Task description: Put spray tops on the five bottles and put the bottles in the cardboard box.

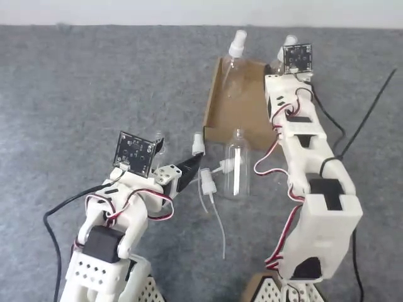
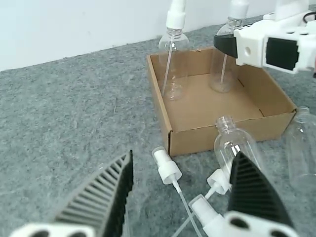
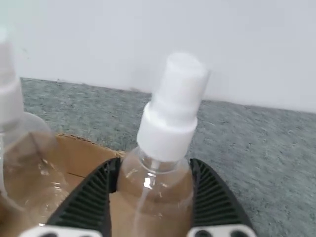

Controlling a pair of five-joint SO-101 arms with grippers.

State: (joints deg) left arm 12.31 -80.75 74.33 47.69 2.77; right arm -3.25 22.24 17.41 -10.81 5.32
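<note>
Grasps capped bottle [image 3: 163,138] in right claw [image 3: 155,168] inside box [image 2: 197,138]; left claw [image 2: 185,157] spread wide before box. Probably light, slick, crushable: take mid-body.

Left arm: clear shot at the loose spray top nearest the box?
Probably yes: the left gripper has open jaws, and that spray top lies just ahead with nothing over it; the uncapped bottle lies close by.

Saw open table [image 1: 94,82] along the left edge. Met loose spray tops [image 1: 206,181] and an uncapped bottle [image 1: 237,173] crowding the middle, just beside the cardboard box [image 1: 213,94].
</note>
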